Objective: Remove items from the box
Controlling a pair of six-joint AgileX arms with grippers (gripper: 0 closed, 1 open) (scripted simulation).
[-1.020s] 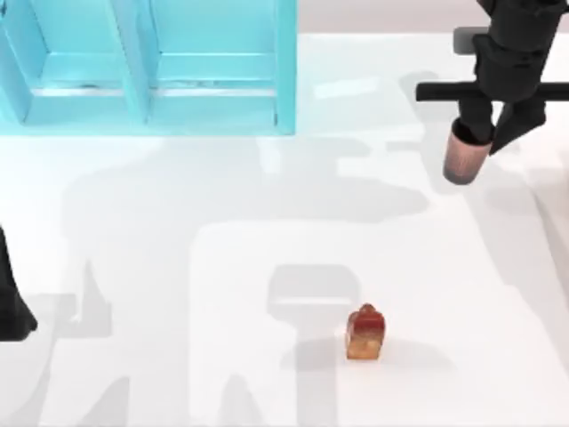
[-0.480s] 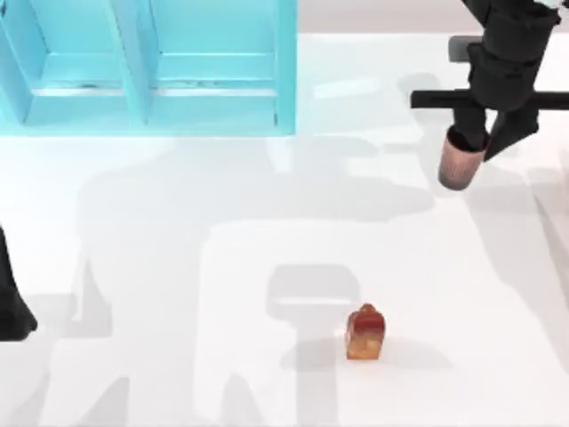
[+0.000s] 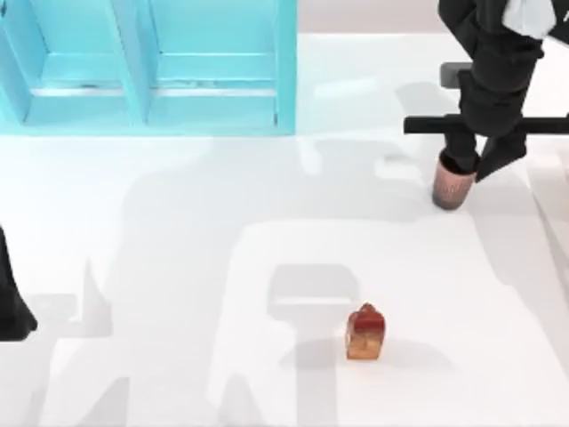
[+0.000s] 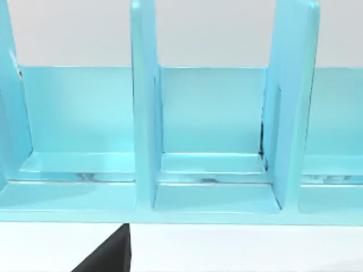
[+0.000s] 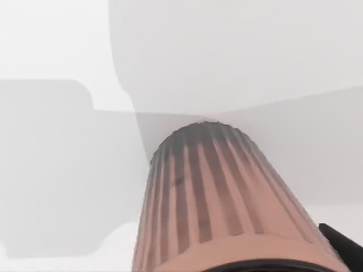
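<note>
The copper-brown ribbed cup [image 3: 452,187] hangs upright at the table's right, just above or touching the white surface, with my right gripper [image 3: 477,160] shut on its rim. The right wrist view looks down the cup's ribbed side [image 5: 215,204] to the white table. The orange-red carton-shaped block [image 3: 365,333] stands alone on the table at the front, right of centre. The turquoise box [image 3: 151,67] sits at the back left with open compartments [image 4: 212,141]. My left arm [image 3: 11,307] is parked at the left edge.
The white table [image 3: 178,267] stretches wide between the box and the carton block. The box's upright dividers [image 4: 144,113] stand close in front of the left wrist camera.
My right gripper has lowered with the cup and shifted slightly left. The carton block and left arm have stayed put.
</note>
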